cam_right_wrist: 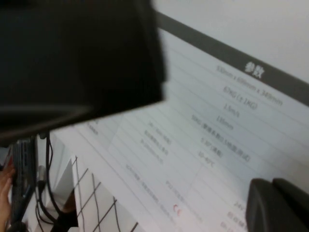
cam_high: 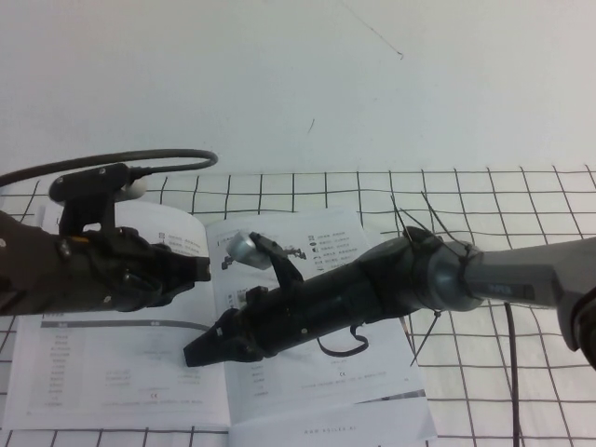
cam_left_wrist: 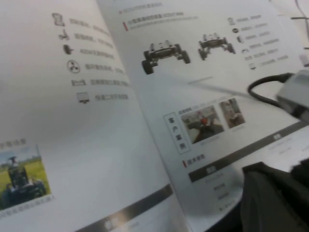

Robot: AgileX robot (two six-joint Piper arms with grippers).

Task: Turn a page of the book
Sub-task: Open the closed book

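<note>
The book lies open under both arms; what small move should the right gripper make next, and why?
Probably slide the shut right gripper toward the left arm, dragging the page. The right gripper sits low on the open book near the spine, holding nothing, while the left gripper hovers above the left sheet.

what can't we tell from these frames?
- High view: the right gripper is shut over the book; its dark body hides whether it touches a page.
- High view: the left gripper is a dark mass over the left page; finger state unreadable.
- Right wrist view: a dark blurred shape covers the upper corner.
- Print is too blurred to read.
</note>
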